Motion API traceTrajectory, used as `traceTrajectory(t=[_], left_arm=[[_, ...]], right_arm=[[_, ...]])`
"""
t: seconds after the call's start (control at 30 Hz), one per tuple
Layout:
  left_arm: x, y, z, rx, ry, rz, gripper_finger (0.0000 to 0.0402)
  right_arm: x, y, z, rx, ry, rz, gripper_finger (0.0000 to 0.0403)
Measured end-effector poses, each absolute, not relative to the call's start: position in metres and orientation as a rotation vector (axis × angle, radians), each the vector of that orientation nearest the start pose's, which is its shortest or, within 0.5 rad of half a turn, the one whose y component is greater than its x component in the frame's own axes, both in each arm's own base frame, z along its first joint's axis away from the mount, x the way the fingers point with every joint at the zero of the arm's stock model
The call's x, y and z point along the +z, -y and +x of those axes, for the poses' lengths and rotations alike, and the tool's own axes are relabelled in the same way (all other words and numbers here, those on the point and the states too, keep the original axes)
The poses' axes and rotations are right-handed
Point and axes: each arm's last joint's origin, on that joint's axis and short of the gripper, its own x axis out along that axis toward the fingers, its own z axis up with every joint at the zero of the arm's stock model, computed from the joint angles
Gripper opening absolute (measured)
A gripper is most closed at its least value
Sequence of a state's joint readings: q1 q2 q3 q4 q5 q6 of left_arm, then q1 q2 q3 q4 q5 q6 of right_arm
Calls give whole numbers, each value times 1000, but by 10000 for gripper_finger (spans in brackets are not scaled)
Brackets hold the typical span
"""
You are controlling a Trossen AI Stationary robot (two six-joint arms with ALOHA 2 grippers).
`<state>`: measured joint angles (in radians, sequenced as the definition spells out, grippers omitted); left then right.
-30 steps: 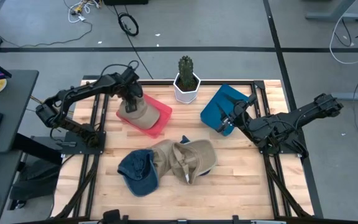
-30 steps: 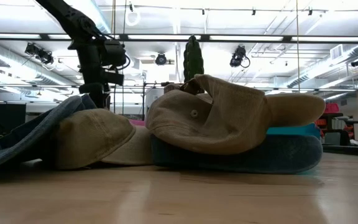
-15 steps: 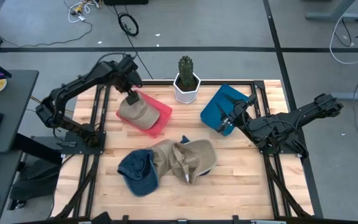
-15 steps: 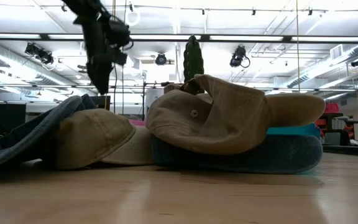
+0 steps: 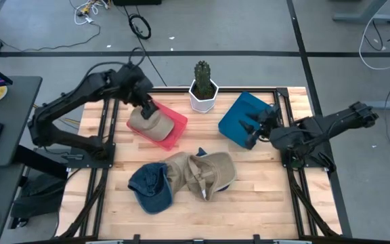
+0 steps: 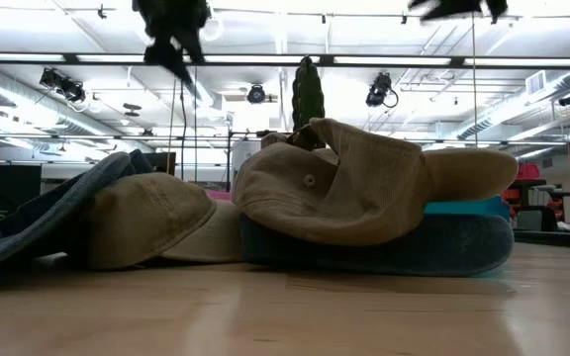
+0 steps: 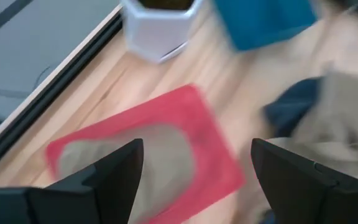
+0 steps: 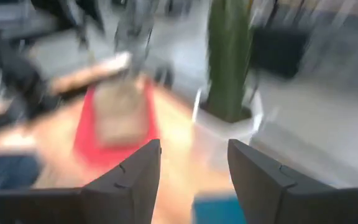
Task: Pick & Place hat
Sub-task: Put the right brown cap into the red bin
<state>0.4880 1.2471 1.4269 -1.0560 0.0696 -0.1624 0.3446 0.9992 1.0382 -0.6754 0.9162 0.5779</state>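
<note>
A tan hat point(image 5: 151, 123) lies crown up on a red tray point(image 5: 175, 127); the left wrist view shows the hat point(image 7: 145, 163) and the tray point(image 7: 185, 118) below the fingers. My left gripper point(image 5: 145, 106) point(image 7: 197, 186) hovers open above this hat, high in the low view point(image 6: 171, 35). At the table's middle lies a pile of hats: a blue one point(image 5: 150, 186) and tan ones point(image 5: 202, 173), stacked on each other point(image 6: 344, 183). My right gripper point(image 5: 249, 129) point(image 8: 194, 180) is open above the blue tray point(image 5: 239, 116) and touches nothing.
A cactus in a white pot point(image 5: 202, 87) stands at the far edge between the two trays, also in the right wrist view point(image 8: 229, 62). Black frame rails point(image 5: 103, 135) run along the table's left and right sides. Bare wood point(image 5: 249, 210) lies near the pile.
My left gripper has risen straight up from the tan hat on the red tray, drifting slightly toward the far edge; the hat stays lying on the tray. My right gripper has dropped a little and turned above the blue tray.
</note>
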Motion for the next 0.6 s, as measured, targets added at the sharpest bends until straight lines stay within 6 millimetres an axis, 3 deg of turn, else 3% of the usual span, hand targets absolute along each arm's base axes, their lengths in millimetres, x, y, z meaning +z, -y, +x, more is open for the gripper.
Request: traceTrajectory(t=[0.13, 0.27, 0.6], left_arm=[[395, -78, 209, 382, -708, -415, 298], [398, -53, 214, 298, -698, -444, 298], [396, -9, 221, 295, -716, -453, 298]], right_arm=[[331, -41, 183, -504, -557, 287, 190], [327, -46, 186, -364, -652, 332, 190], [322, -42, 181, -431, -697, 257, 190]])
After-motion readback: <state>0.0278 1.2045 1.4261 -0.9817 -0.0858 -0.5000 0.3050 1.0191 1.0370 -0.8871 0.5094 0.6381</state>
